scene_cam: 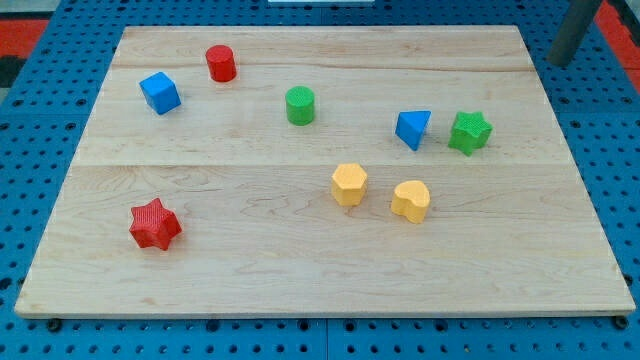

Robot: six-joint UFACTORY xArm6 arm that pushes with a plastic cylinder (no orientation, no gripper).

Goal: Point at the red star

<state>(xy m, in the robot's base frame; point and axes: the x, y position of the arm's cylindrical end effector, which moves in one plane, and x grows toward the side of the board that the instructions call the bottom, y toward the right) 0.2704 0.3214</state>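
Note:
The red star point(155, 224) lies near the view's bottom left of the wooden board point(300, 280). My tip point(561, 63) is at the view's top right, just past the board's right edge, far from the red star. The blocks closest to the tip are the green star point(469, 132) and the blue triangle point(413, 128). A red cylinder point(221, 63) and a blue cube point(160, 92) sit at the top left. A green cylinder point(300, 105) is near the top middle. A yellow hexagon point(349, 184) and a yellow heart point(411, 200) sit right of centre.
The board rests on a blue perforated table point(40, 150) that shows on all sides of it.

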